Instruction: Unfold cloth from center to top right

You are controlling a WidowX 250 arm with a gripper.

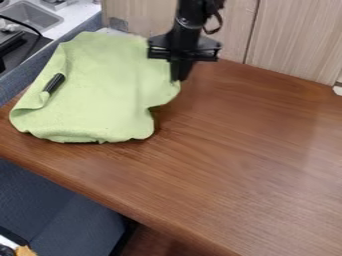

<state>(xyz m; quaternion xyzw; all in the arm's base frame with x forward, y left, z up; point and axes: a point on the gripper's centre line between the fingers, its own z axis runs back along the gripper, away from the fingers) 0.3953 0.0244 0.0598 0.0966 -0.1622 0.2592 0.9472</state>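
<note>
Sprawling over the upper left of the frame, there's your green cloth (103, 95), mostly spread out, its left side folded over and its right edge dipping inward below a rounded corner. By that fold you've got a small black object (53, 84), lying at a slant. And here's your gripper (179, 77), upper middle, pointing down right at the cloth's right edge; whether it's clenched, released or grasping fabric, you can't tell. Under it all runs your brown wooden table (234, 165), with a metal sink (33, 15) up in the top left corner.
</note>
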